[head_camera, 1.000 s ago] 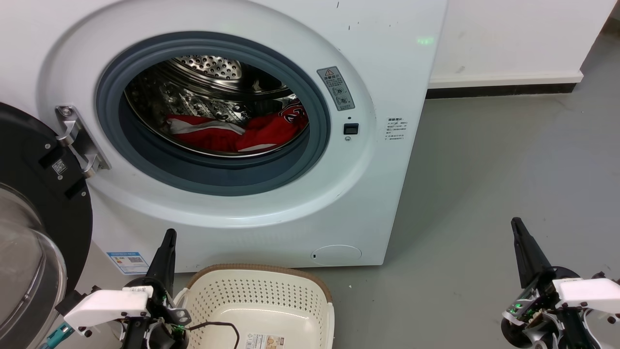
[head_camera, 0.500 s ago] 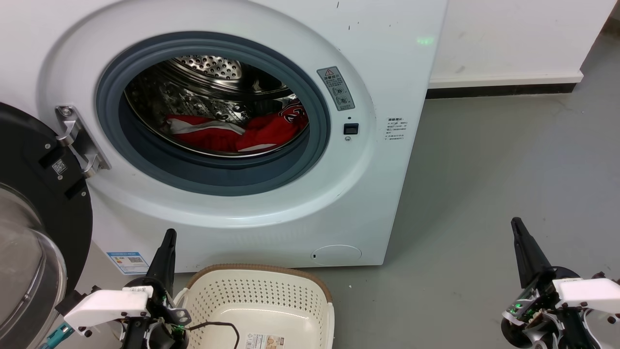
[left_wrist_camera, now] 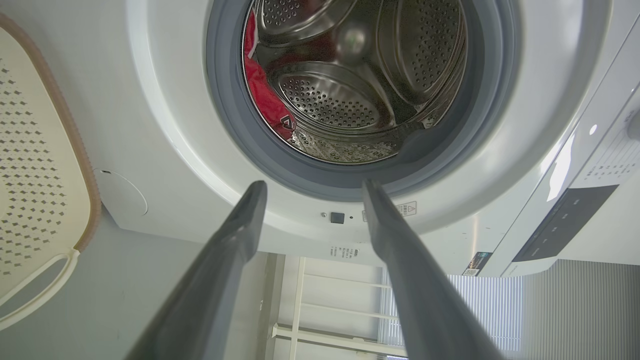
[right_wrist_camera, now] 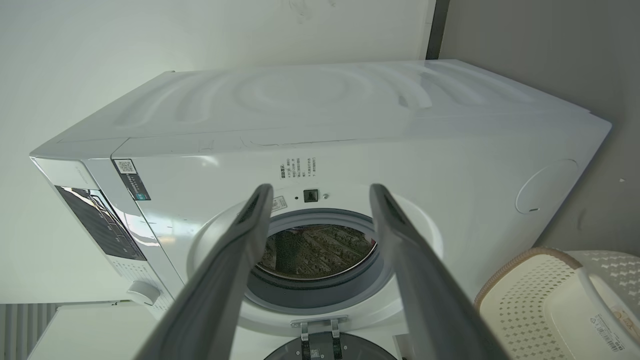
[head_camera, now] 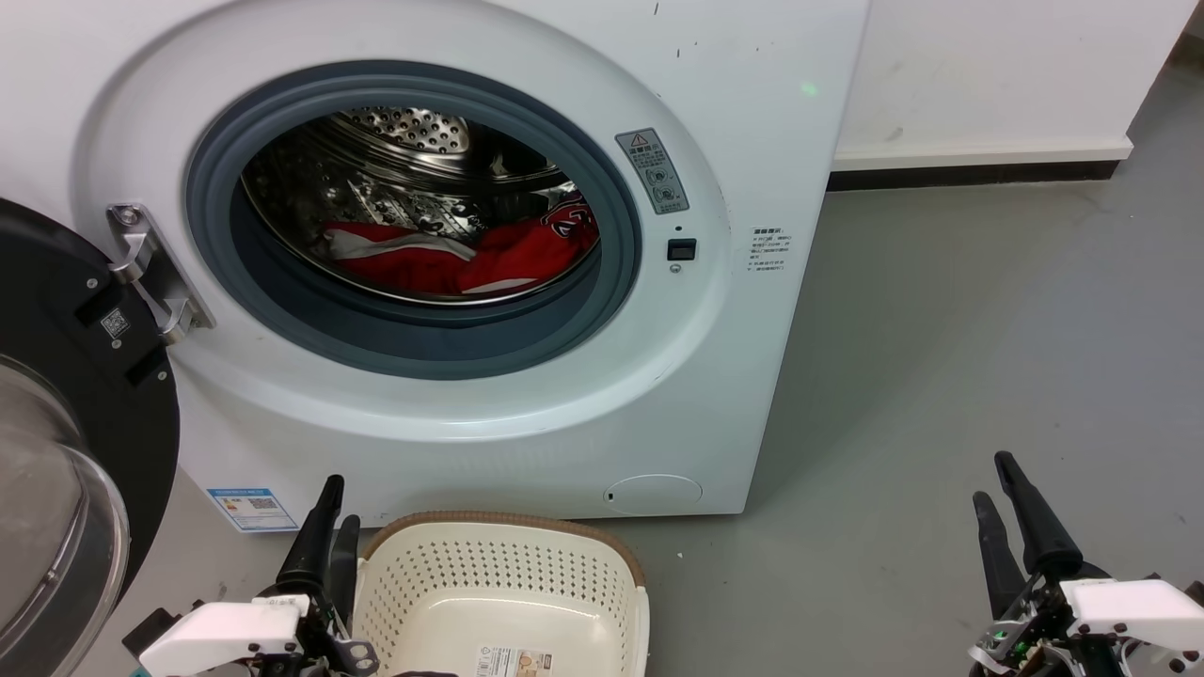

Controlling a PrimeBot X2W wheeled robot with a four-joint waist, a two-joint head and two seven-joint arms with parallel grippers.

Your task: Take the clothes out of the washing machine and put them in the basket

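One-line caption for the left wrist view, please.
Open left gripper faces the large white front-loading washing machine, red soft-fabric clothes in its perforated steel drum, cream-white perforated plastic basket at frame left.

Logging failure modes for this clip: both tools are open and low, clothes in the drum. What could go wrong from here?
1. The red jerseys lie deep behind the grey gasket; a tool may snag the lip or pinch only one.
2. The open door stands beside the left tool; that arm may clip it rising.
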